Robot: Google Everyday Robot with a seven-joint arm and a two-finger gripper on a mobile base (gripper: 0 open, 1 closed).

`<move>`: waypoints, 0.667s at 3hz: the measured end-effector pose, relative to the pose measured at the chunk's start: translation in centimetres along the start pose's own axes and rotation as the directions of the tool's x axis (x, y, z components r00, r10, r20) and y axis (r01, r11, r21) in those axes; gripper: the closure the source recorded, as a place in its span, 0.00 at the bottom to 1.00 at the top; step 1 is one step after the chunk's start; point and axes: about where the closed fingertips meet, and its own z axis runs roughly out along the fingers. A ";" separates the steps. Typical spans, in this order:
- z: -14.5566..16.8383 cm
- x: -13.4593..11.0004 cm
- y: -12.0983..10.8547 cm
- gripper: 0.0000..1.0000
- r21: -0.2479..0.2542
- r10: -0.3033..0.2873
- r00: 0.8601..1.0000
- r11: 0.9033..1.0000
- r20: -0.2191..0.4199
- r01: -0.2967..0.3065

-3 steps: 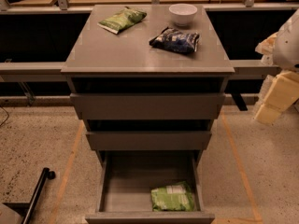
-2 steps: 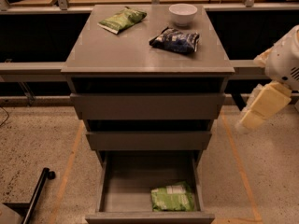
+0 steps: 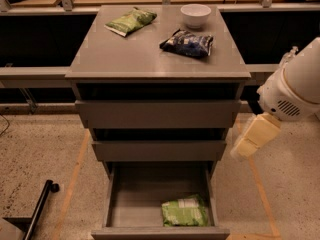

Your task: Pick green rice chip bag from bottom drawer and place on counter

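The floor (image 3: 35, 154) is pale speckled stone crossed by orange tape lines, and a black rod (image 3: 40, 209) lies on it at the lower left. Long grey rails (image 3: 32, 74) run off to either side against a dark background. In the middle stands a grey cabinet whose smooth, squarish top, the table (image 3: 145, 54), slightly overhangs its sides. Below it the top drawer (image 3: 157, 114) and the middle drawer (image 3: 159, 150) are pushed in, while the bottom drawer (image 3: 135, 204) is pulled out.

The robot's white arm (image 3: 295, 86) comes in off the table's right edge. Its cream claw (image 3: 250, 140) hangs tilted beside the cabinet a little higher than the table top, touching nothing; I cannot tell whether it is wide or narrow.

The green bag (image 3: 185, 212) lies in the front right corner of the bottom drawer. It is puffy and bright light green, with a whitish patch at its far end.

A dark blue-and-white bag (image 3: 187, 42) lies right of the table's centre. A flatter green bag (image 3: 131, 21) lies near the far edge, left of centre. A white bowl (image 3: 195, 15) stands at the far edge, just behind the blue bag.
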 end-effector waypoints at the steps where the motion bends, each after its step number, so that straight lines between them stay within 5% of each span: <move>1: 0.8 0.2 0.3 0.00 -0.007 0.001 0.999 1.000 -0.044 -0.001; 2: 4.8 0.1 1.9 0.00 -0.066 0.033 0.998 0.997 -0.059 -0.037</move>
